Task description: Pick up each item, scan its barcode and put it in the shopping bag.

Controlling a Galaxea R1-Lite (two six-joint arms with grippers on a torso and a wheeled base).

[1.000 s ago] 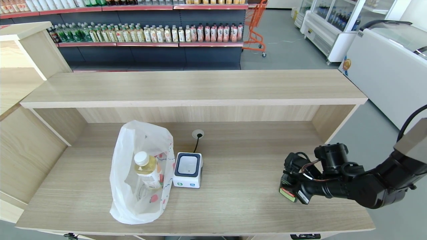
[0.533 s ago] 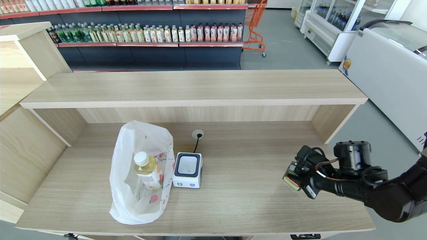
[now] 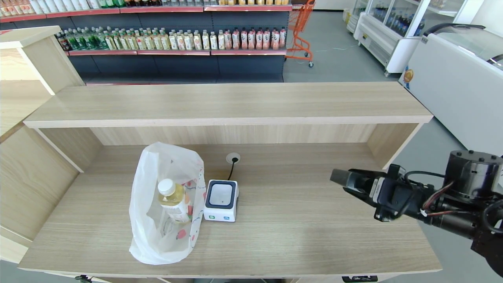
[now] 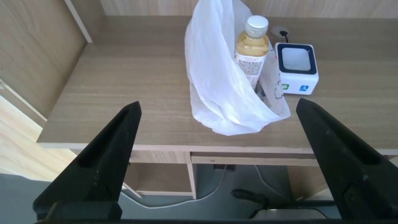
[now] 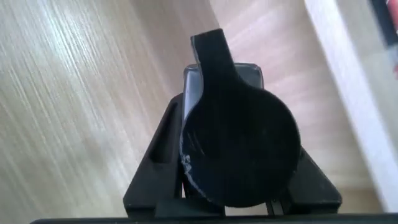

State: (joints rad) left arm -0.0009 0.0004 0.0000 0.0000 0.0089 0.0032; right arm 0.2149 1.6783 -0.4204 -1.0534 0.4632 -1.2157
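Head view shows the right tool (image 3: 340, 177) hanging above the surface (image 3: 294, 236), well to the right of the scanner (image 3: 221, 200), with its tip pointing toward the scanner. In the right wrist view it seems to be pinched on a small dark item (image 5: 236, 143) with a round face, but I cannot tell what that item is or where its barcode sits. The shopping bag (image 3: 157, 236) stands just left of the scanner, its plastic touching the scanner's side. One bottle (image 3: 173, 200) with a white cap and yellowish drink stands upright inside it, leaning slightly toward the scanner. The left tool (image 4: 219, 107) is spread wide and holds nothing. It hangs to the left of the scanner on the robot's side, looking down on the bag. The likeliest failure is a missed scan: if the barcode faces away from the scanner's window when the item comes over it, nothing will register. A small item held only at its edges could also twist or slip out on the way across. The bag is the other risk. It is limp, nothing holds its mouth open, and the bottle takes up much of the opening, so an item lowered there could catch the rim, drag the plastic, or tip the bottle against the scanner. A cable (image 3: 232, 169) runs out behind the scanner and could snag on a low pass.
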